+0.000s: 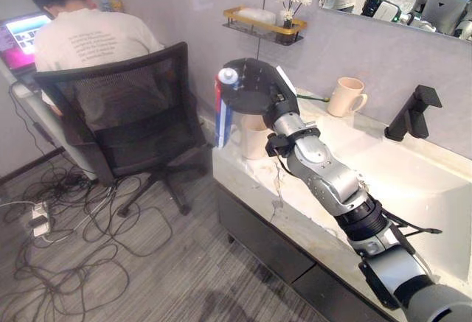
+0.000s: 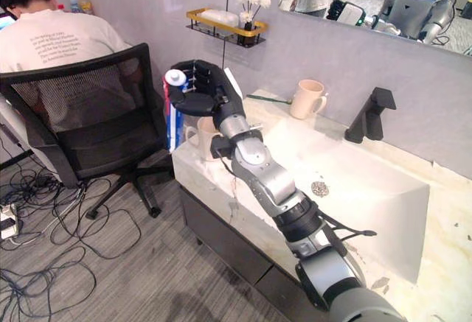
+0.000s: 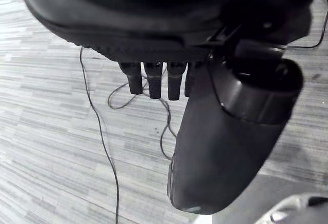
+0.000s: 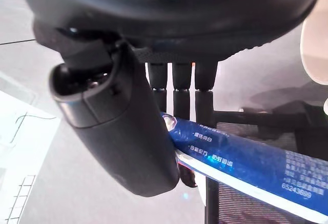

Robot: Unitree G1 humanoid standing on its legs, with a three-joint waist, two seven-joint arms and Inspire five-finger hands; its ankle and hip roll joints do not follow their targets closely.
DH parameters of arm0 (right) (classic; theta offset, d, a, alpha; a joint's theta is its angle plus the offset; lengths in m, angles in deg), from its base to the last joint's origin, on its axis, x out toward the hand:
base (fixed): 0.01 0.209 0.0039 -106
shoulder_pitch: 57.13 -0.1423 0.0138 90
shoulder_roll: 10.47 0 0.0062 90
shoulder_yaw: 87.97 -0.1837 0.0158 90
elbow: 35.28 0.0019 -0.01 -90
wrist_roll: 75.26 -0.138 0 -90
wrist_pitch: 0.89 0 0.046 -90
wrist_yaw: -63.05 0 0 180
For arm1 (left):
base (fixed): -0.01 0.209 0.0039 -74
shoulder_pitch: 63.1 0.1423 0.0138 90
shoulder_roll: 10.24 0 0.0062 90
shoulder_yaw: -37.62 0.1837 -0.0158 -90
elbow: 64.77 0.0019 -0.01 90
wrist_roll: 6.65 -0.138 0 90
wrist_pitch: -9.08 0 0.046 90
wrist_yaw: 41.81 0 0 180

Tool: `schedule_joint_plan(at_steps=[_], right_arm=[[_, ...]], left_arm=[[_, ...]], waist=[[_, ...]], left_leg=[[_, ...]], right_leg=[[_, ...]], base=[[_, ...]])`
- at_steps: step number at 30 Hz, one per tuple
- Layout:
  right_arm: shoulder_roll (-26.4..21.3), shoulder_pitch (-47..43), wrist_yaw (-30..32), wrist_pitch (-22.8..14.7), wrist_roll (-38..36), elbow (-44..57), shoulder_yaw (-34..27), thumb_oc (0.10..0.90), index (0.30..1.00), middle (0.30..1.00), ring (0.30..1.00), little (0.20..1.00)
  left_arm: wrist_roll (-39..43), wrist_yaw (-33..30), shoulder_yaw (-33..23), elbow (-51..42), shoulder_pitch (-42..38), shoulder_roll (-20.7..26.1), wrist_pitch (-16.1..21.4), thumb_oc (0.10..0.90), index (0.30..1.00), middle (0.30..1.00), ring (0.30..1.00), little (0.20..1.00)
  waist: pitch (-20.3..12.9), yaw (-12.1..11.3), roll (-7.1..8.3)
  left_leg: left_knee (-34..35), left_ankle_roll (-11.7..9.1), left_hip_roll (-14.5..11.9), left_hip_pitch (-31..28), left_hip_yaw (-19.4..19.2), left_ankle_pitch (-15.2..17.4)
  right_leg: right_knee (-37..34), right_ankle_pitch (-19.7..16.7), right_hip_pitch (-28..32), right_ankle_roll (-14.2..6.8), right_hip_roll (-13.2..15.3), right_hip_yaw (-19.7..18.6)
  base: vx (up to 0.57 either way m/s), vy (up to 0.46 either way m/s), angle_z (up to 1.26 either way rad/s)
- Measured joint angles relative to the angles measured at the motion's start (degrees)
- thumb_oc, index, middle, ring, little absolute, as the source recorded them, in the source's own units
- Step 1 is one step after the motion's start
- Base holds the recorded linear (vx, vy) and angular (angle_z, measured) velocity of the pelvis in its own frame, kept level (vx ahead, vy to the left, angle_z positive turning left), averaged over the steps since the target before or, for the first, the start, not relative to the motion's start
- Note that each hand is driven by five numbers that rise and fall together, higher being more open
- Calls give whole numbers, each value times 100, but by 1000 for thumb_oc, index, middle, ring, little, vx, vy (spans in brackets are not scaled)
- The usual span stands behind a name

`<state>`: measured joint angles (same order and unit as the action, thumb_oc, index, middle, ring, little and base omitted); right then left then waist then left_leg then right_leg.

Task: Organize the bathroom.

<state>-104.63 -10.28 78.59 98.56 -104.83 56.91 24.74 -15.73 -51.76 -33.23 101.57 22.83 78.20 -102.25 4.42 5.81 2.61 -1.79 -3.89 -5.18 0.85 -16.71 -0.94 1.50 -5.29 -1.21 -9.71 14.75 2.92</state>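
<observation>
In the left eye view, your right hand (image 1: 254,86) holds the toothpaste tube (image 1: 223,112) over the counter's (image 1: 243,171) left end. It could slip and fall to the floor if you let go early. The cup (image 1: 254,136) stands just below. In the right wrist view, fingers and thumb pinch the tube. In the left wrist view, your left hand (image 3: 215,147) hangs open over the floor.

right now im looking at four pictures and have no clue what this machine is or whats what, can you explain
It's a humanoid robot tidying a bathroom counter. Two pictures come from its head cameras; two from cameras on its wrists. Its right hand reaches over the counter's end and holds a blue toothpaste tube, thumb and fingers closed on it. Below sits a cream cup; another mug stands near the black faucet. The left hand hangs over the floor, holding nothing. A person sits in a chair nearby.
</observation>
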Motion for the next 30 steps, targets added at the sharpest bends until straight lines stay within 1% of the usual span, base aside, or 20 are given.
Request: schedule_joint_plan(at_steps=[3,4,5,6,7,8,9,10,11,12,13,14,15,16,18,22,26,30], right_arm=[[-199,11,2,-40,2,-36,-8,400,300,300,300,300],[-338,10,-48,-140,-6,-118,-12,400,300,300,300,300],[-379,14,-75,-221,-6,-188,-32,400,300,300,300,300],[-409,35,-89,-254,-9,-243,-47,400,300,300,300,300],[-458,47,-119,-257,-16,-252,-41,400,300,300,300,300],[-481,53,-137,-272,-20,-230,-37,400,300,300,300,300],[-489,53,-143,-275,-18,-187,-36,400,300,300,300,300],[-493,55,-94,-277,-15,-76,-66,400,300,300,300,300],[-494,55,-59,-280,-14,18,-143,400,300,300,300,300],[-550,73,-18,-305,-18,44,-233,400,300,300,300,300],[-688,66,55,-304,-17,86,-256,400,300,300,300,300],[-734,49,92,-305,-17,115,-282,400,300,300,300,300],[-724,12,126,-305,-25,114,-313,400,300,300,300,300],[-737,3,127,-305,-26,114,-313,400,300,300,300,300],[-862,2,137,-303,-48,111,-314,400,300,300,300,300],[-1008,2,148,-301,-47,105,-318,400,300,300,300,300],[-1006,3,148,-301,-61,88,-317,400,300,300,300,300],[-1003,3,140,-306,-67,84,-318,400,300,300,300,300]], left_arm=[[-9,5,-12,2,10,-17,14,800,900,900,900,900],[-10,13,-116,3,20,-22,19,800,900,900,900,900],[-12,13,-169,3,19,-22,19,800,900,900,900,900],[-9,10,-204,15,5,-22,15,800,900,900,900,900],[-17,13,-231,56,34,-49,9,800,900,900,900,900],[-31,10,-334,114,25,-65,-30,800,900,900,900,900],[-37,11,-442,214,6,-47,-62,800,900,900,900,900],[-45,10,-428,258,58,21,-109,800,900,900,900,900],[-72,5,-427,239,85,106,-107,800,900,900,900,900],[-133,-15,-428,160,83,91,-74,800,900,900,900,900],[-207,-18,-425,135,81,34,-13,800,900,900,900,900],[-237,-21,-424,128,86,-2,-8,800,900,900,900,900],[-236,-29,-423,112,149,-41,-9,800,900,900,900,900],[-236,-32,-424,101,179,-63,-9,800,900,900,900,900],[-239,-32,-428,101,239,-143,5,800,900,900,900,900],[-242,-31,-431,123,237,-284,19,800,900,900,900,900],[-251,-45,-429,132,238,-284,94,800,900,900,900,900],[-249,-99,-431,197,271,-263,87,800,900,900,900,900]], waist=[[18,-29,22],[51,-38,26],[107,-49,27],[157,-1,37],[275,71,-48],[296,60,-32],[306,75,-13],[313,141,83],[300,247,230],[270,307,256],[239,237,96],[231,211,14],[215,182,-82],[192,167,-118],[173,132,-149],[164,97,-135],[-9,83,18],[-216,81,96]], left_leg=[[-15,-28,-32,-34,-37,26],[-37,-8,-87,-50,-64,75],[-22,9,-121,-113,-106,99],[15,38,-142,-194,-148,103],[245,121,-168,-408,-193,31],[398,149,-156,-524,-207,6],[497,190,-156,-562,-175,-25],[508,172,-118,-543,-162,-62],[508,139,-14,-531,-93,-85],[494,84,-5,-546,37,-100],[494,38,-57,-537,88,-114],[509,21,-82,-540,87,-119],[548,-41,-140,-550,100,-155],[585,-108,-165,-552,101,-204],[664,-154,-216,-562,101,-237],[670,-181,-230,-586,106,-220],[671,-193,-228,-616,98,-206],[686,-195,-226,-611,100,-200]], right_leg=[[59,-6,-31,2,-41,-6],[313,-6,-183,2,-81,-21],[530,-7,-285,3,-116,-51],[781,-27,-391,18,-151,-75],[1382,131,-763,-148,-213,-194],[1626,318,-943,-218,-310,-219],[1417,438,-1006,-262,-454,-301],[1072,445,-984,-272,-604,-293],[714,413,-905,-247,-651,-264],[520,151,-720,77,-699,-281],[296,98,-590,78,-794,-136],[180,33,-532,119,-840,-97],[-77,-111,-407,241,-918,-45],[-198,-196,-362,329,-956,-44],[-431,-313,-271,402,-1024,0],[-492,-335,-209,382,-1035,14],[-562,-331,-154,376,-1032,12],[-567,-309,-153,348,-1025,11]], base=[[36,34,-13],[85,8,-25],[63,-2,-31],[109,-21,-47],[95,-34,-55],[90,-41,-59],[40,-59,-36],[17,-76,-1],[45,-98,45],[61,-70,59],[59,-41,44],[38,-19,14],[0,0,0],[0,0,0],[45,-10,-1],[48,-6,2],[8,1,0],[0,0,0]])
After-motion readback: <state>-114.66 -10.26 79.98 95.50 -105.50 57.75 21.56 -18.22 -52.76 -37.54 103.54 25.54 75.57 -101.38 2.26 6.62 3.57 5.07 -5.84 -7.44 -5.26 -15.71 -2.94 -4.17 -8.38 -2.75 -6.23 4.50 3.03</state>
